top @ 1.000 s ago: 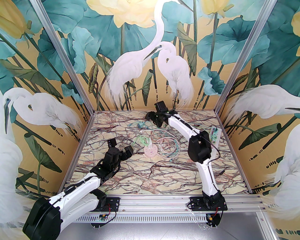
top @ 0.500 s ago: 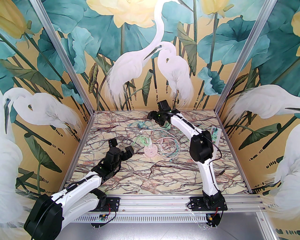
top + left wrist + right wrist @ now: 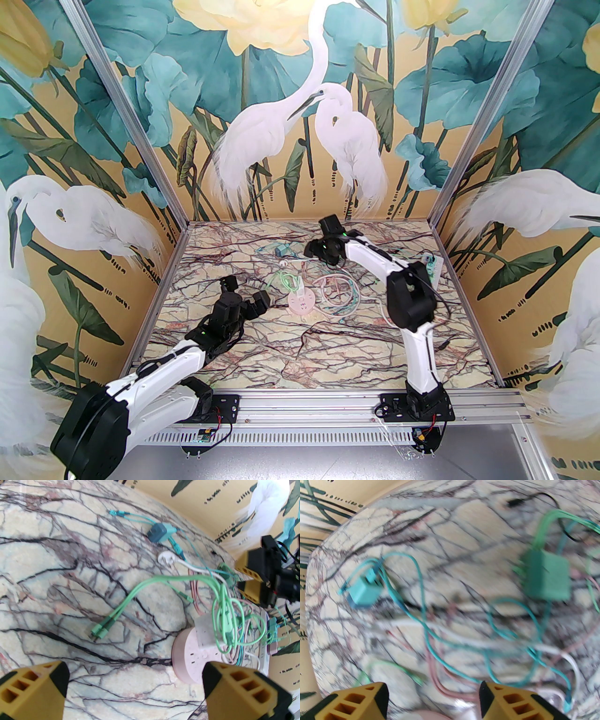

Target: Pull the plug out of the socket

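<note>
1. Well, my left hand [image 3: 150, 691] is spread wide, and nothing is between its yellow fingers [image 3: 35, 688].
2. In the left wrist view, the round pink socket [image 3: 187, 658] sits on the marble table [image 3: 46, 573]. It is low and right of the middle of the frame, just above my finger on that side.
3. The plug [image 3: 205, 632] is a pale grey block that stands on top of the socket, stuck into it.
4. A light green cable [image 3: 150, 583] loops around the plug and runs off to the left. Its two small ends lie on the table there.
5. In the top view, my left hand is left of the middle of the frame. It is near the socket but not touching it.
6. My right hand [image 3: 433, 702] has its fingers apart too, and it pinches nothing.
7. In the top view, it is just right of the middle of the frame, over the messy cables.
8. In the right wrist view, a teal block [image 3: 364, 592] lies at the left and a green block [image 3: 546, 578] at the upper right. Both are blurry.
9. A flat white plug [image 3: 166, 558] lies loose on the table, above the middle of the left wrist view.
10. A white power strip [image 3: 431, 269] lies at the right of the top view.
</note>
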`<act>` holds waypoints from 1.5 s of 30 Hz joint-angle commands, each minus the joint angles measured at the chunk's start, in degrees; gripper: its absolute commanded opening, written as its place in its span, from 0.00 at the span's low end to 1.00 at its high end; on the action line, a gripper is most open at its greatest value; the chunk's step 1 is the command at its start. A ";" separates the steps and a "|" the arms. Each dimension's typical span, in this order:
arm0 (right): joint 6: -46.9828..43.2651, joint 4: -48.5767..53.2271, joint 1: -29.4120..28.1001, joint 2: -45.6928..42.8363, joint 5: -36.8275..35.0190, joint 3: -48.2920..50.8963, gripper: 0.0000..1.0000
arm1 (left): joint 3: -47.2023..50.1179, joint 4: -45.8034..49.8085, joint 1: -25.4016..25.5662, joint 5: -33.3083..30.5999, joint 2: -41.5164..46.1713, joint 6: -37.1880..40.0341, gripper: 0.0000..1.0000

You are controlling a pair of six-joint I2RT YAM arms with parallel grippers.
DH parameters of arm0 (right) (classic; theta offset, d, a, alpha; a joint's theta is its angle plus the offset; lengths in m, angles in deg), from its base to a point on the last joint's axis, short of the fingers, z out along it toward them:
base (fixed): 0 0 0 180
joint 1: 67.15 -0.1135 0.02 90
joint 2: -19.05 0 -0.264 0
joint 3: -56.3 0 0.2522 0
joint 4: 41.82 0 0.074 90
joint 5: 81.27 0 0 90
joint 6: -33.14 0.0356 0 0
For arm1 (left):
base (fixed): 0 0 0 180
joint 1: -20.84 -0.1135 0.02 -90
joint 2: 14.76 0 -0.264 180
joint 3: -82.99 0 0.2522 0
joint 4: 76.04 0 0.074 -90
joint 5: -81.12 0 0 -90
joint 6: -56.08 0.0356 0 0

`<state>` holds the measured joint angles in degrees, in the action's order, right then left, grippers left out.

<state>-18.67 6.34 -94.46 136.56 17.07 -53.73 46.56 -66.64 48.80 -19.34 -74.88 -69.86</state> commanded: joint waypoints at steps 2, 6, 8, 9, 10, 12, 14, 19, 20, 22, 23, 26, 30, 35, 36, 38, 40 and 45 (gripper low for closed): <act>-4.63 -6.95 -1.31 -12.27 -2.44 9.07 0.70 | -2.40 -1.97 -0.41 3.81 -2.21 1.97 0.99; -5.94 -10.30 -3.07 -20.13 -2.42 18.66 0.68 | -2.94 -2.48 -0.37 5.92 -3.25 2.86 0.94; -6.52 -11.37 -4.55 -23.14 -3.02 22.72 0.67 | -2.56 -3.61 -0.07 7.12 -3.34 3.11 0.92; -6.94 -11.74 -5.22 -24.18 -3.35 24.24 0.66 | -2.39 -4.12 0.10 7.64 -3.34 3.29 0.91; -7.46 -12.05 -6.21 -25.20 -4.05 25.88 0.66 | -2.37 -4.42 0.43 7.85 -3.34 3.39 0.90; -7.92 -13.01 -8.01 -26.65 -6.10 28.76 0.64 | -2.67 -4.36 1.60 7.08 -3.25 3.42 0.88; -7.85 -14.28 -9.07 -27.03 -6.53 31.23 0.62 | -3.59 -2.93 3.55 5.18 -3.32 2.97 0.84; -8.95 -17.58 -12.25 -25.70 -7.90 34.46 0.58 | -4.80 0.32 5.92 1.92 -3.87 -1.23 0.85; -9.55 -17.84 -13.10 -25.39 -8.77 34.61 0.58 | -4.48 0.32 5.98 1.98 -3.87 -2.01 0.85; -10.41 -18.36 -14.29 -24.53 -9.53 34.43 0.58 | -4.13 0.35 6.22 2.45 -4.04 -3.15 0.81; -10.74 -18.40 -14.73 -23.80 -9.65 34.03 0.58 | -4.04 0.93 6.31 2.43 -4.26 -3.77 0.81; -11.82 -16.79 -15.74 -20.61 -10.66 31.32 0.58 | -3.96 1.63 6.46 2.87 -4.95 -4.78 0.76; -11.55 -16.36 -15.93 -17.37 -10.79 29.38 0.57 | -4.19 1.16 6.71 4.95 -6.50 -5.45 0.71; -10.16 -16.98 -15.93 -15.70 -11.74 30.75 0.49 | -6.98 1.19 8.74 4.60 -9.66 -4.84 0.64; -10.12 -17.24 -15.81 -15.82 -12.21 31.41 0.46 | -7.68 1.37 9.34 4.32 -10.33 -4.88 0.63; -10.12 -17.97 -15.13 -16.67 -12.12 32.90 0.39 | -9.40 1.94 10.86 2.93 -12.15 -5.18 0.61; -9.83 -19.51 -13.88 -17.84 -9.73 34.60 0.36 | -11.00 2.49 12.54 1.57 -14.22 -5.58 0.60; -7.76 -23.09 -7.99 -20.60 -0.84 38.72 0.34 | -16.77 5.33 16.69 -3.53 -20.52 -7.14 0.56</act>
<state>-28.37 -13.64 -105.25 118.70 11.32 -16.73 32.65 -64.17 63.91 -18.71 -92.71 -75.56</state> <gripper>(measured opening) 0.345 0.565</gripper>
